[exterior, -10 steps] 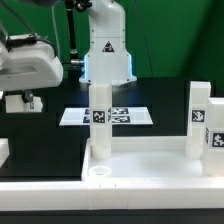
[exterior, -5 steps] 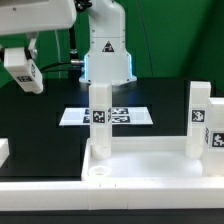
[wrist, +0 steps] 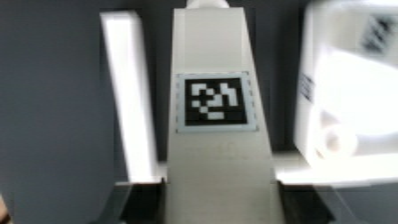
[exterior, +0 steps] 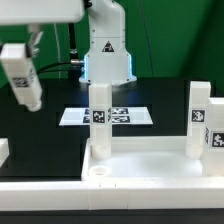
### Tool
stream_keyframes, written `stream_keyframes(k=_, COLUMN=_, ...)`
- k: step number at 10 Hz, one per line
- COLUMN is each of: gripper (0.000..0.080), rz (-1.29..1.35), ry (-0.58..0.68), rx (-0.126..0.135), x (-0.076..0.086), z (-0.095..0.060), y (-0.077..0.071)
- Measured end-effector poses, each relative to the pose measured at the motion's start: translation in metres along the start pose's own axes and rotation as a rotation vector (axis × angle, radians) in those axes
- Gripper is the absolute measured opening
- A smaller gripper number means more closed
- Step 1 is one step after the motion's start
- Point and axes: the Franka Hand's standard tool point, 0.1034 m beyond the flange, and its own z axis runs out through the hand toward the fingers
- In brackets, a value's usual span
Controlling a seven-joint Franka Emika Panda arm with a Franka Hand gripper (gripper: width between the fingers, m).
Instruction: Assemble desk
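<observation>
A square white leg [exterior: 22, 78] bearing a black-and-white tag is seen raised above the black table [exterior: 50, 140] at the exterior view's left, tilted slightly, with its upper end visible between the gripper's fingers. In the wrist view the same leg [wrist: 217, 100] is shown lengthwise between the two dark fingertips [wrist: 143, 196], which are pressed against its opposite sides; the gripper [wrist: 217, 190] is thus closed narrowly on the leg. The desk slab [exterior: 150, 170], a large white rectangular part with a raised rim, is positioned in the foreground of the exterior view, with a round corner socket [exterior: 98, 172] visible near its front edge. Three further legs are seen upright at the slab: one [exterior: 99, 120] toward the exterior view's left and two [exterior: 200, 122] at the exterior view's right, each carrying tags. The held leg is well apart from the slab, above and to the exterior view's left of it. The marker board [exterior: 105, 116] lies flat on the table behind the slab, in front of the robot base [exterior: 106, 50]. A blurred white part [wrist: 347, 90] is visible beside the held leg in the wrist view; which part it is cannot be determined.
</observation>
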Motion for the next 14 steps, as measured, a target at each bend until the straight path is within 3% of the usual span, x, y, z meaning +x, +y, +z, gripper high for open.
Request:
stream_keyframes(k=2, gripper=0.0291, rz=0.055, ry=0.136, rx=0.002, x=0.033, z=-0.019, y=-0.025)
stream_keyframes(k=3, gripper=0.0291, rz=0.042, ry=0.215, rx=-0.016, x=0.04, z=-0.025, y=-0.031)
stream_keyframes(k=6, gripper=0.0291, rz=0.026, ry=0.395, rx=-0.087, x=0.04, z=-0.023, y=-0.018)
stream_keyframes(k=7, gripper=0.0291, rz=0.049, ry=0.392, rx=-0.079, x=0.038, z=-0.019, y=-0.023)
stream_keyframes(k=9, gripper=0.0291, rz=0.054, ry=0.388, rx=-0.061, x=0.046, z=-0.007, y=-0.048)
stream_keyframes(k=12, gripper=0.0291, rz=0.098, ry=0.378, rx=-0.037, x=0.048, z=0.023, y=-0.079)
stream_keyframes(k=14, gripper=0.0291, rz=0.094, ry=0.377, rx=-0.038, x=0.049, z=0.024, y=-0.08)
